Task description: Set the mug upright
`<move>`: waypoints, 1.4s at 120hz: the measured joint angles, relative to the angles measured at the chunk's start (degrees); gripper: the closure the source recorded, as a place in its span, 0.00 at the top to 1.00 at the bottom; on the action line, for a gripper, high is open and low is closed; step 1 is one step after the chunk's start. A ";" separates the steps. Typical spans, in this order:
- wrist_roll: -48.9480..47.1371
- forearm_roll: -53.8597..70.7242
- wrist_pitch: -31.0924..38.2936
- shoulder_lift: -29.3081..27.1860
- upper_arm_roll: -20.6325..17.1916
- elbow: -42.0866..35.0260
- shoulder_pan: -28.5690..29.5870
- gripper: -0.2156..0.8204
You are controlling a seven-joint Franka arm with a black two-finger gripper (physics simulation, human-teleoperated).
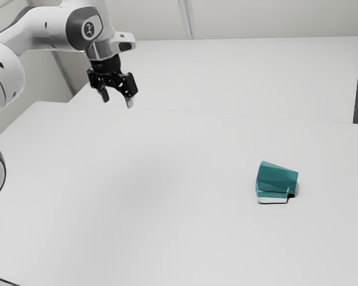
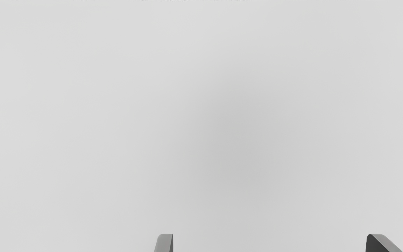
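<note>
High over the table, toward the exterior view's upper left, hangs my gripper [image 1: 117, 101], its two fingers apart. The wrist view has the gripper [image 2: 269, 243] with fingers wide apart and nothing between them. A teal mug [image 1: 277, 176] lies tipped over on the table in the exterior view's right half, well away from the gripper. A pale strip with a dark outline runs along the mug's lower side; whether that is its handle I cannot tell.
The white tabletop [image 1: 167, 226] stretches under the arm and the mug. Behind it a second white surface [image 1: 238, 77] reaches toward the back wall. A dark-edged corner of something pokes in at the exterior view's bottom left.
</note>
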 joint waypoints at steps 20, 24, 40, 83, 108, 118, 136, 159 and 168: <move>0.93 -0.49 2.20 -2.16 0.16 -3.45 -0.07 0.79; 1.05 -0.73 3.89 -4.75 0.18 -7.67 -0.19 0.79; 0.94 -4.41 13.95 -10.41 0.21 -21.02 0.85 0.79; 0.68 -29.82 35.36 -0.79 -5.73 -24.84 0.21 0.79; 1.44 -38.64 41.20 1.83 -8.00 -25.33 -2.72 0.79; 1.68 -41.25 42.79 3.56 -8.04 -25.35 -4.71 0.79; 2.04 -45.18 45.21 5.61 -8.80 -25.28 -8.45 0.78; 2.37 -47.59 47.46 7.17 -9.76 -25.12 -12.14 0.78; 2.54 -47.80 48.41 8.19 -9.83 -24.45 -13.38 0.78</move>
